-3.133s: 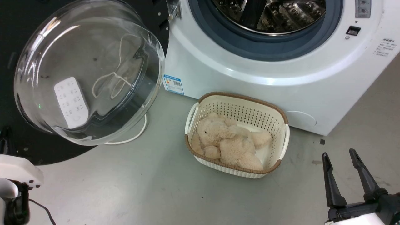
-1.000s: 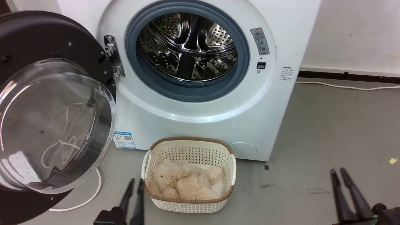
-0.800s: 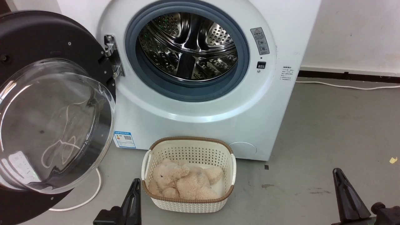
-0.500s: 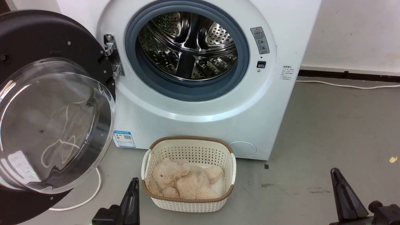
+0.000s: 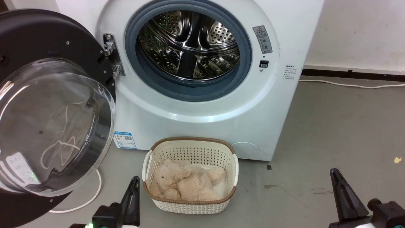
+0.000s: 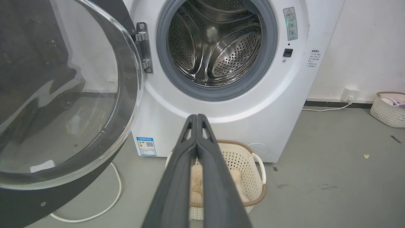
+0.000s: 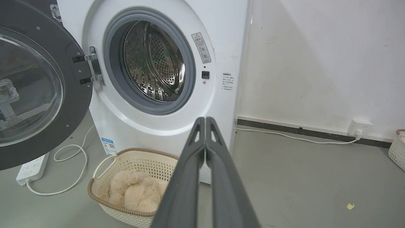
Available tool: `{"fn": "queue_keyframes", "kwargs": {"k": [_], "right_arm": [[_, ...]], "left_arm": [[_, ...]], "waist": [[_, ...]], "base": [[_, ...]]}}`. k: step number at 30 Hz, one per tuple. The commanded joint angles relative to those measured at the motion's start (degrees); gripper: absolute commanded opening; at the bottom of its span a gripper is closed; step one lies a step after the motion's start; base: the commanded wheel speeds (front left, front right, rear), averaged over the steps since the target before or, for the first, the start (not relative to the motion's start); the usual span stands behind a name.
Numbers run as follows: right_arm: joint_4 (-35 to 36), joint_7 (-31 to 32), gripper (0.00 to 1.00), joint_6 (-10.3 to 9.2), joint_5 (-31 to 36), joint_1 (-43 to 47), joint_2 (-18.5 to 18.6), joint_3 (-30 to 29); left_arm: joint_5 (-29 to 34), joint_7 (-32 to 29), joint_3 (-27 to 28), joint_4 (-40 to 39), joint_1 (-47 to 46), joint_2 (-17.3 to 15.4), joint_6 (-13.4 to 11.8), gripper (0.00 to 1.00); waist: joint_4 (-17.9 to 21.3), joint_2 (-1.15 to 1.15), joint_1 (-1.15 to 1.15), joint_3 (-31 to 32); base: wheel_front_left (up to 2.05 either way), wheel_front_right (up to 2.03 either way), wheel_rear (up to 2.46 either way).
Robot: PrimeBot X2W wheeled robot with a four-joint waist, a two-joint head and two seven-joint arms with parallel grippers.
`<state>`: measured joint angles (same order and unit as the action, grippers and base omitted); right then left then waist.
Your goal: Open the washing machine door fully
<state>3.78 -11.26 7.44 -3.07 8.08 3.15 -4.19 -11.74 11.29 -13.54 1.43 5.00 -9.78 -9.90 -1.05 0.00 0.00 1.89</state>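
Smooth, glossy white shell on the washing machine [image 5: 202, 126]. Matt black inner rim on the washing machine door [image 5: 41, 34], studded with small screws, around a clear, shiny glass bowl [image 5: 53, 126] full of reflections. Bright bare metal for the hinge [image 5: 111, 55]. Mirror-polished perforated steel in the drum [image 5: 190, 47], ringed by a dull grey rubber gasket [image 5: 193, 93]. Cream perforated plastic for the basket [image 5: 190, 207], with a brown woven-look rim. Fuzzy pile on the plush toy [image 5: 186, 185]. Smooth grey floor [image 5: 332, 126], lightly stained. Matt dark plastic on left claw [image 6: 196, 117] and right claw [image 7: 205, 120].
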Motion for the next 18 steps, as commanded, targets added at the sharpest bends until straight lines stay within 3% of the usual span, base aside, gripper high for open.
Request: {"fn": "queue_keyframes", "kwargs": {"k": [1, 18], "right_arm": [[-0.3, 0.4, 0.0, 0.01, 0.5, -1.0, -0.1, 0.2], [-0.9, 2.4, 0.0, 0.02, 0.9, -2.3, -0.1, 1.0]], "left_arm": [[0.6, -0.4, 0.7, -0.2, -0.9, 0.4, 0.3, 0.0], [2.6, -2.4, 3.0, -0.4, -1.7, 1.6, 2.1, 0.0]], "waist": [[0.0, 0.0, 0.0, 0.0], [0.2, 0.0, 0.0, -0.4]], "base": [[0.0, 0.0, 0.0], [0.0, 0.0, 0.0]]}}
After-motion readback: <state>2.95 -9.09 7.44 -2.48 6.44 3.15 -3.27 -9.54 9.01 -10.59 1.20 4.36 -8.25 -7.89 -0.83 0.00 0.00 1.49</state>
